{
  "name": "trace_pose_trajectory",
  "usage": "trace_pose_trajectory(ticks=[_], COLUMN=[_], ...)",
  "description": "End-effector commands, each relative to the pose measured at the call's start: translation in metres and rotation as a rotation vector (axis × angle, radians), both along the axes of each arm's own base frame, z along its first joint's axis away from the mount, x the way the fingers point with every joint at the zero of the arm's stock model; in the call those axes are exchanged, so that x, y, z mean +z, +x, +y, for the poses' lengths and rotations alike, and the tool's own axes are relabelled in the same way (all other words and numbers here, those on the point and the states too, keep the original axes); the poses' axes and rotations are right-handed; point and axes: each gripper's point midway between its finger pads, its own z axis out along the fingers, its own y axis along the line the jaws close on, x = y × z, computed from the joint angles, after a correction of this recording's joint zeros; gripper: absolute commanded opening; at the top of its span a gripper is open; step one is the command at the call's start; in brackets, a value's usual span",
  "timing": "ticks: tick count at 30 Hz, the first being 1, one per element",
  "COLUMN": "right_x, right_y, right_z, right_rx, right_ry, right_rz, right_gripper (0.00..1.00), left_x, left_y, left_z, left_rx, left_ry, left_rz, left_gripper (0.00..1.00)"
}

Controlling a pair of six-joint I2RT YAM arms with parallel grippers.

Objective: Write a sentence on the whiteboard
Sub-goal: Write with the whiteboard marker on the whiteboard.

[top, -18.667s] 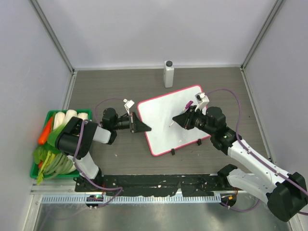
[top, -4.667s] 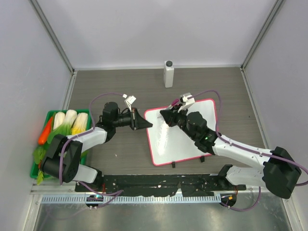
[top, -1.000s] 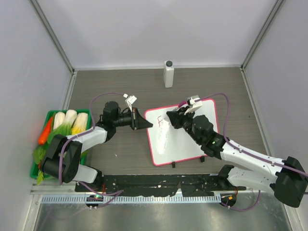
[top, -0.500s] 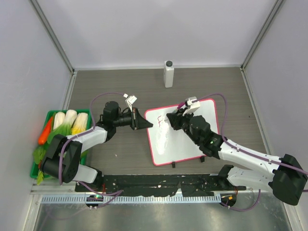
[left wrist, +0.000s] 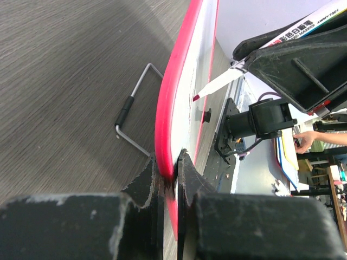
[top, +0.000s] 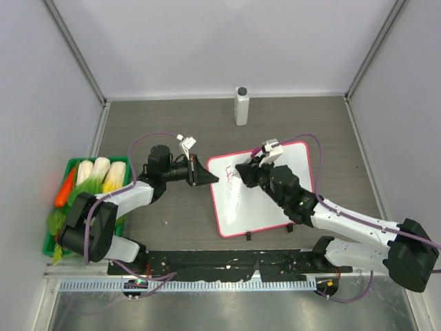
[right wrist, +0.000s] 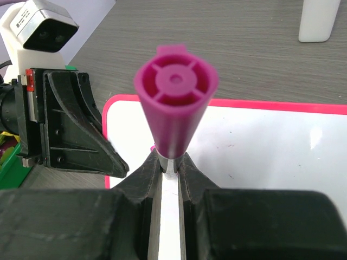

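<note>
Lying at mid tabletop [top: 172, 124] between the two arms, the whiteboard [top: 241, 210] has its long sides running left to right and its two black clip feet at the near edge. Left tool [top: 211, 180] reaches in from the left and meets the board's left edge close to the far corner. In the left wrist view this tool [left wrist: 169, 169] is shut down to a narrow slit with the red frame of the whiteboard [left wrist: 174, 92] pinched between the fingers; a wire foot [left wrist: 133, 105] with a black sleeve stands on the tabletop beside the frame. Right tool [top: 247, 171] hangs over the far left part of the board, just right of the left tool. In the right wrist view the right tool [right wrist: 169, 167] is closed hard on a marker [right wrist: 174, 103], magenta end cap toward the camera, white whiteboard surface [right wrist: 260, 146] beneath. From the left wrist the marker [left wrist: 230, 76] slants down with its pink tip right at the board face; contact cannot be confirmed. Of the sentence [top: 231, 183], only a few faint pink strokes show, just left of the tip, too small to read. A white bottle [top: 241, 105] stands well apart at the far edge, and a green tray [top: 69, 163] of vegetables sits at far left.
</note>
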Motion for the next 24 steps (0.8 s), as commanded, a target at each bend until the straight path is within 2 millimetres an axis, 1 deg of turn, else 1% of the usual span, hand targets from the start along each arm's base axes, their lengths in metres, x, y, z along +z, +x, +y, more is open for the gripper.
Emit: trace_pose_trajectory(ticks=[1, 5, 12, 20, 24], right_x=[-0.007, -0.011, -0.018, -0.021, -0.015], right_y=[0.000, -0.002, -0.008, -0.006, -0.002], right_z=[0.005, 0.004, -0.004, -0.011, -0.014], right_rx=[0.022, 0.025, 0.012, -0.016, -0.044], right_ry=[-0.019, -0.023, -0.029, -0.043, -0.032], right_rz=[0.016, 0.036, 0.053, 0.052, 0.033], right_gripper=[0.01, 0.01, 0.01, 0.01, 0.01], left_x=[-0.029, -0.030, -0.030, -0.030, -0.030], left_y=[-0.002, -0.001, -0.001, -0.001, -0.001], left_z=[0.003, 0.002, 0.003, 0.002, 0.002], left_rx=[-0.004, -0.001, -0.001, -0.001, -0.003], left_ry=[0.116, 0.118, 0.118, 0.118, 0.119], left_rz=[-0.069, -0.068, -0.067, -0.069, -0.066], left_gripper=[0.00, 0.00, 0.00, 0.00, 0.00])
